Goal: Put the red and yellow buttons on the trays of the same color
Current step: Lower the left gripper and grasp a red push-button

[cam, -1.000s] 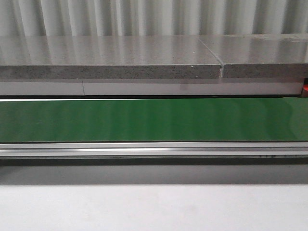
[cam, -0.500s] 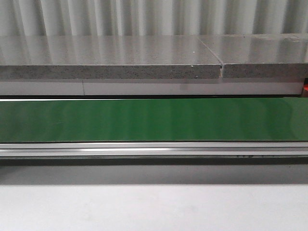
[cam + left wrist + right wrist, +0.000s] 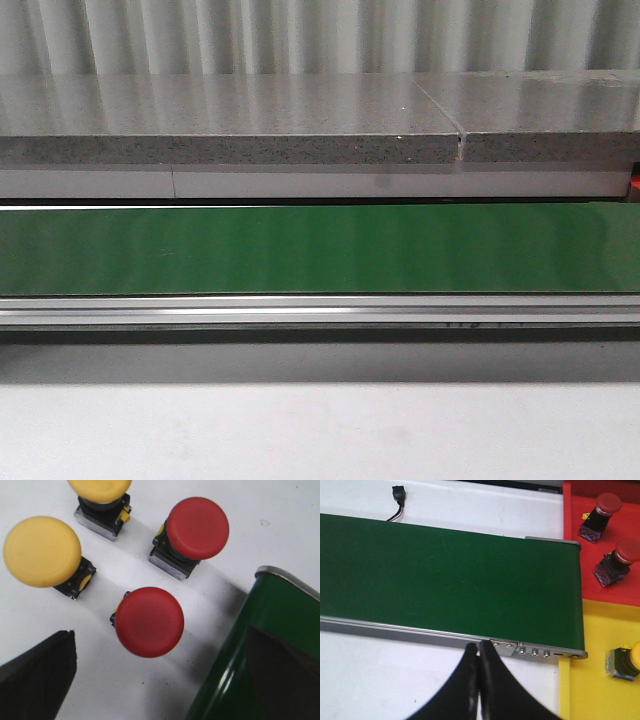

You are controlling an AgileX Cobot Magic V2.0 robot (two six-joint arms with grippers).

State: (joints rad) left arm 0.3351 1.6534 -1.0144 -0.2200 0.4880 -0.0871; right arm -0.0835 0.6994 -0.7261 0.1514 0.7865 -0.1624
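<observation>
Front view: a green conveyor belt [image 3: 320,250] spans the middle of the frame, with a grey stone ledge [image 3: 230,125] above it and the white tabletop [image 3: 320,430] below; neither arm appears here.

Left wrist view: the left end effector [image 3: 160,672] is open, its two dark fingers [image 3: 37,677] at the lower corners, holding nothing. Between and above them, on the tabletop, stand four buttons: a near red button [image 3: 149,621] at centre, a second red button [image 3: 196,529] at upper right, a yellow button [image 3: 42,551] at left, and another yellow button [image 3: 100,489] cut by the top edge.

Right wrist view: the right end effector [image 3: 479,680] is closed and empty at bottom centre. At the right edge, a red tray [image 3: 572,540] carries two red buttons [image 3: 600,517]; a yellow tray [image 3: 590,680] below it carries one yellow button [image 3: 625,662].
</observation>
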